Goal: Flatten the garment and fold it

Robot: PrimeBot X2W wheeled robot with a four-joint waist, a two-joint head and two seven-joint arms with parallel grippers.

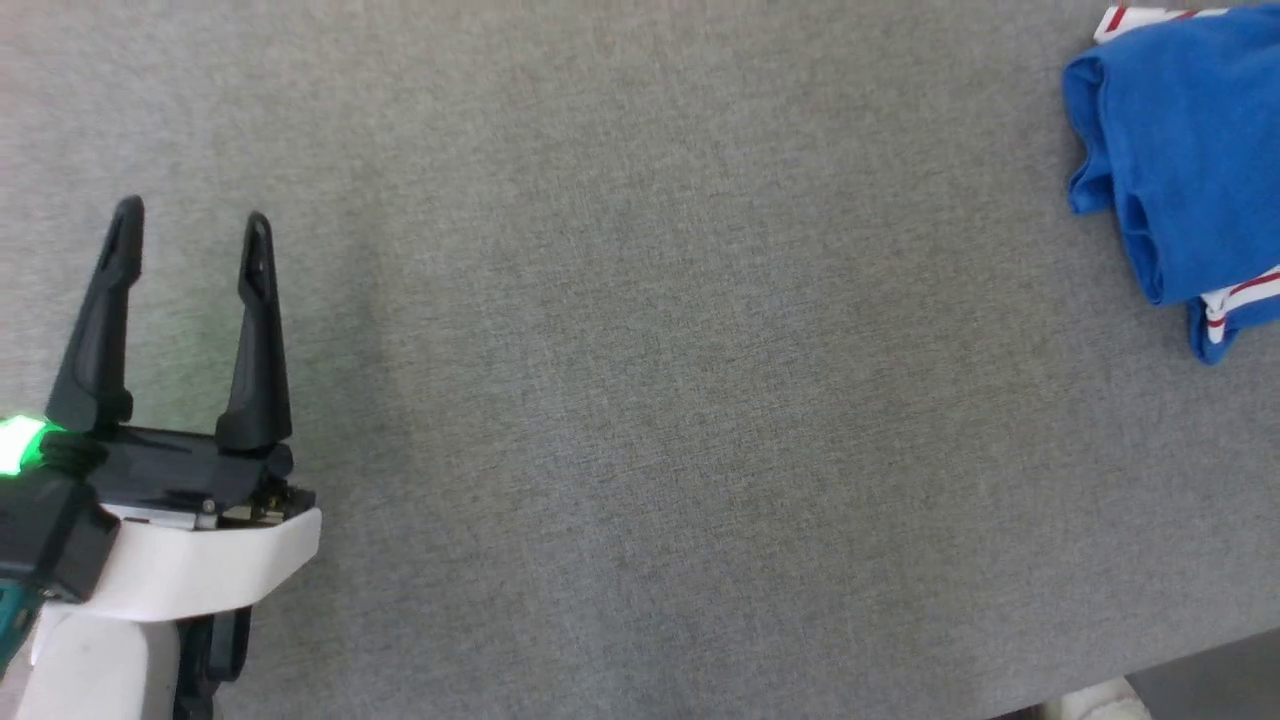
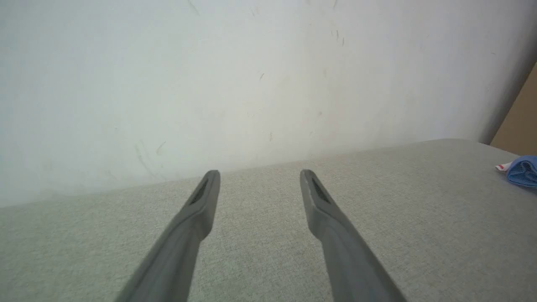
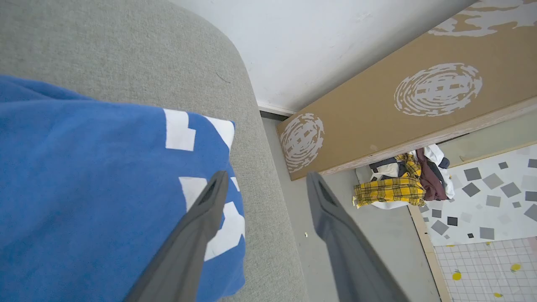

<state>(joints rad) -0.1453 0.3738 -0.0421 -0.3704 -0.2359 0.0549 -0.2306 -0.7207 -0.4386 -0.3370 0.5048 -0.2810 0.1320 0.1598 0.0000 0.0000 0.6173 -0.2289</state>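
Grey table (image 1: 640, 400), wht wall (image 2: 168, 75), misc clothes pile (image 3: 400, 184)

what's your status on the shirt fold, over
Left gripper open, empty, over grey table. Right gripper open above garment edge. Garment folded at table's right end, smooth on top. No obstruction seen.

Our left hand (image 1: 192, 215) sits at the lower left over the grey fabric surface (image 1: 650, 380), its two dark fingers spread apart, a green light (image 1: 18, 443) glowing at its base. Well apart, at the upper right edge, we see the blue T-shirt (image 1: 1190, 150) lying folded, red-and-white trim showing
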